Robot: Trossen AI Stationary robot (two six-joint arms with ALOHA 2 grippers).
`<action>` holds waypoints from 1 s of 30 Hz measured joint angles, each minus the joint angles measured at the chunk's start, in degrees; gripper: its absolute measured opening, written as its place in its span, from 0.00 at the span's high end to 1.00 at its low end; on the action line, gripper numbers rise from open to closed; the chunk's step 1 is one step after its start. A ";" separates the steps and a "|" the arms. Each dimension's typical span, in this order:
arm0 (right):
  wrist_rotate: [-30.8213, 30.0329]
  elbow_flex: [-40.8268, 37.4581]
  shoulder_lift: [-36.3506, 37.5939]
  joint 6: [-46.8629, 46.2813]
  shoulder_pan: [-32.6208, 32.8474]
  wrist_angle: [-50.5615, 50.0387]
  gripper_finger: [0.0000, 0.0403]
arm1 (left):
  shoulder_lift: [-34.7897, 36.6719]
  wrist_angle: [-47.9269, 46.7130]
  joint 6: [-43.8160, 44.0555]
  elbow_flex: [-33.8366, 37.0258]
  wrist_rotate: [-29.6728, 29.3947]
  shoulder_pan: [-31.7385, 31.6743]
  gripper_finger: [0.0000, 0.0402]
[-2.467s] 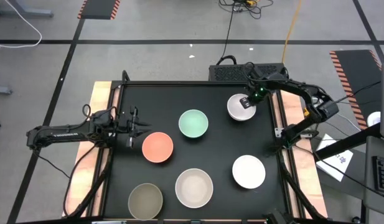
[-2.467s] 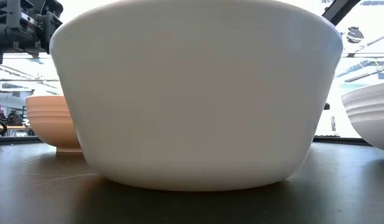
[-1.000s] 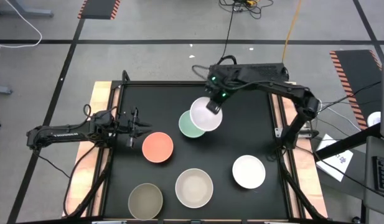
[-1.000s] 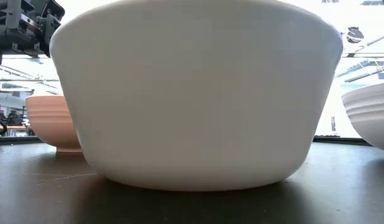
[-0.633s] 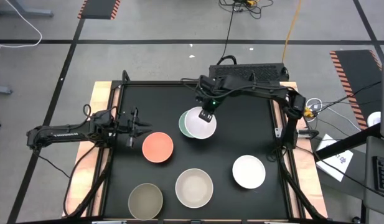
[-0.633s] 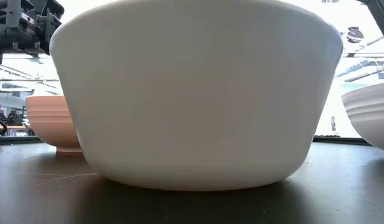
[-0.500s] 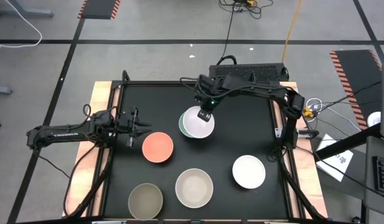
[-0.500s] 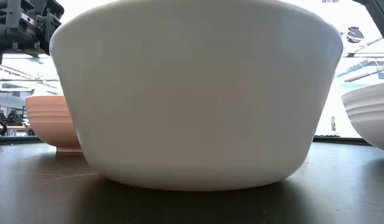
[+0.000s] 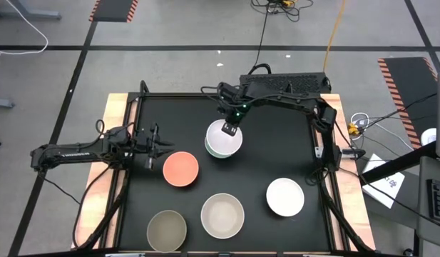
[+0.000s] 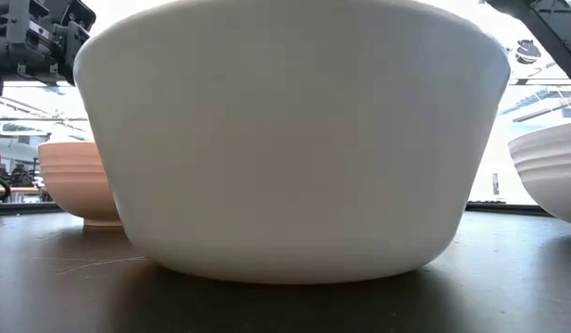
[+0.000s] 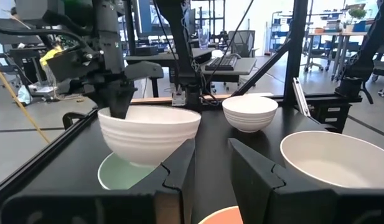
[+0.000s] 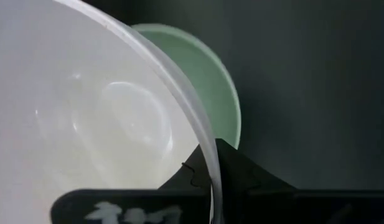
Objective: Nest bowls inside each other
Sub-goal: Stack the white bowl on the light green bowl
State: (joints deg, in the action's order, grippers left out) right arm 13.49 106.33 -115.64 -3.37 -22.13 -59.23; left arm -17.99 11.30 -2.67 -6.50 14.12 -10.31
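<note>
My right gripper (image 9: 230,128) is shut on a white bowl (image 9: 224,140) held over the mint green bowl (image 9: 207,146), which shows only as a sliver on the table. In the left wrist view the white bowl (image 11: 148,134) sits low above the mint bowl (image 11: 117,175); whether they touch I cannot tell. The salmon pink bowl (image 9: 180,169), cream bowl (image 9: 222,215), olive-grey bowl (image 9: 167,230) and second white bowl (image 9: 285,197) stand on their bases on the black table. My left gripper (image 9: 160,148) is open, level, just left of the salmon bowl. My right gripper holds the white bowl by its far rim (image 12: 207,165), one finger inside and one finger (image 12: 238,171) outside the wall. The fingers come from above, pointing down. The bowl is tilted a little in the hold, with its base down in the mint bowl's mouth.
The black table has a raised frame and wooden side strips (image 9: 116,107). In the low view the cream bowl (image 10: 285,139) fills most of the picture, with the salmon bowl (image 10: 77,180) and a white bowl (image 10: 549,176) beside it. A black box (image 9: 284,82) lies beyond the far edge.
My right gripper has carried the white bowl toward the table's left and slightly farther away, from over the mint bowl's right part to almost squarely over it, so that the mint bowl is now nearly covered. The gripper has stayed shut on the rim.
</note>
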 joint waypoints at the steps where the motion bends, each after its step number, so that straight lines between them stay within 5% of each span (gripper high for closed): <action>1: 0.04 0.06 -0.26 0.00 0.00 -0.26 1.00 | -0.01 -0.13 -0.01 0.00 0.01 0.00 0.76; 19: 0.12 0.02 -1.31 2.04 -0.28 2.46 1.00 | -0.01 -1.28 -0.67 -0.02 0.06 0.00 0.76; 30: -0.19 0.00 -5.59 2.35 -1.07 -4.15 1.00 | 0.01 -1.25 -0.90 -0.02 0.40 -0.01 0.76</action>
State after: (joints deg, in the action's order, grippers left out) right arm 13.29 106.32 -121.22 -1.02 -23.20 -63.38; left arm -17.99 10.04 -3.57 -6.52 14.52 -10.32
